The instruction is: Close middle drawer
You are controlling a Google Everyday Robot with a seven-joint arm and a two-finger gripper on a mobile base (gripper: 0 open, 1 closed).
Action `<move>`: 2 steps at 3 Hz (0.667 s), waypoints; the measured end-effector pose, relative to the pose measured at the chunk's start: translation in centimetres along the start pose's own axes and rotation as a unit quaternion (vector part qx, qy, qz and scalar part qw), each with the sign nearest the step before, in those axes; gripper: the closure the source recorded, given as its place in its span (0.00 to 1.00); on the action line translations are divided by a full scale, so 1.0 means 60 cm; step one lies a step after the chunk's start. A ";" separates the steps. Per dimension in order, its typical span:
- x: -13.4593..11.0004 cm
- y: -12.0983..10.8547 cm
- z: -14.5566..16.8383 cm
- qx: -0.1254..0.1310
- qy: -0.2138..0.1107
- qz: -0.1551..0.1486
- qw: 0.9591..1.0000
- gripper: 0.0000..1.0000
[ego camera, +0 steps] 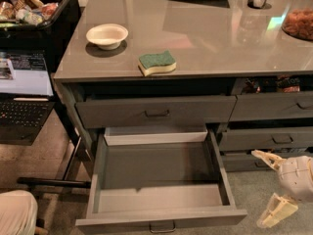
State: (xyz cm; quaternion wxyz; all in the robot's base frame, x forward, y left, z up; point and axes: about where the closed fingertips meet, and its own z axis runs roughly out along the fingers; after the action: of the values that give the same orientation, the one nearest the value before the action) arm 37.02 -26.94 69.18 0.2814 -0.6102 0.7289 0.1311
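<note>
The middle drawer (156,173) is pulled far out of the left column, showing its deep grey empty box. Its flat front (122,223) faces the bottom edge, with a small metal bar handle (162,226) at its centre. Above it the top drawer (156,112) stands slightly out. My gripper (272,186) is low at the right, beside the drawer's front right corner and apart from it. Its white fingers (277,211) are spread open and hold nothing.
On the grey counter (210,38) lie a white bowl (106,35) and a green sponge (156,62). The narrower drawers (271,138) of the right column are just behind my gripper. A laptop (22,99) and a black bin (34,9) stand left.
</note>
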 end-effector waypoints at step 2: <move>0.100 0.076 0.069 -0.068 -0.017 0.030 0.997 0.18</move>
State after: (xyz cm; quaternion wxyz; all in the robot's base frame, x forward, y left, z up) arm 33.07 -28.58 61.72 0.2476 -0.6032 0.7317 0.1988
